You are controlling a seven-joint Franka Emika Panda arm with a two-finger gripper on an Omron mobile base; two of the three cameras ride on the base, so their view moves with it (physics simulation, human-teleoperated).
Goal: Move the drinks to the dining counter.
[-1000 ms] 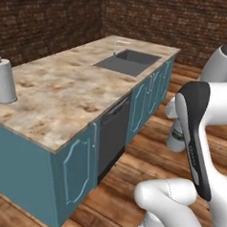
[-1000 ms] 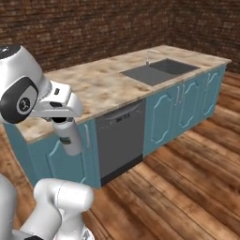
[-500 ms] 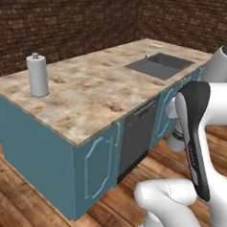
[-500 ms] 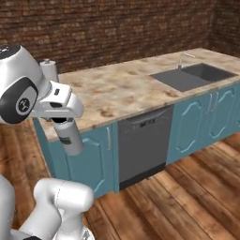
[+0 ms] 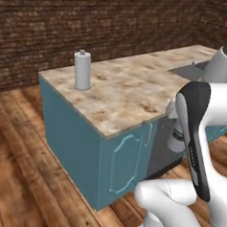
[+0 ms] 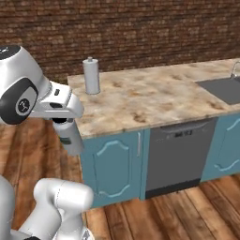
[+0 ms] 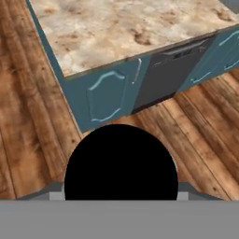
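Observation:
My gripper (image 6: 66,126) hangs in front of the counter's left end, shut on one of the drinks, a small pale grey bottle (image 6: 71,139) with a dark green label. The bottle hangs upright below the hand, well above the wooden floor. In the left base view the bottle (image 5: 176,139) shows partly behind my forearm. Its round black cap (image 7: 121,163) sits low in the middle of the hand view. The dining counter is out of view.
A marble counter (image 6: 154,101) on teal cabinets holds a tall grey metal canister (image 6: 91,76) near its far left corner and a sink (image 6: 224,89) at the right. A dark dishwasher front (image 6: 176,157) sits below. Wooden floor (image 5: 20,176) lies open left of the counter.
The whole picture has shifted, so the base has moved: the counter's left end and the canister have slid toward the middle of both base views. The bottle stays in the gripper.

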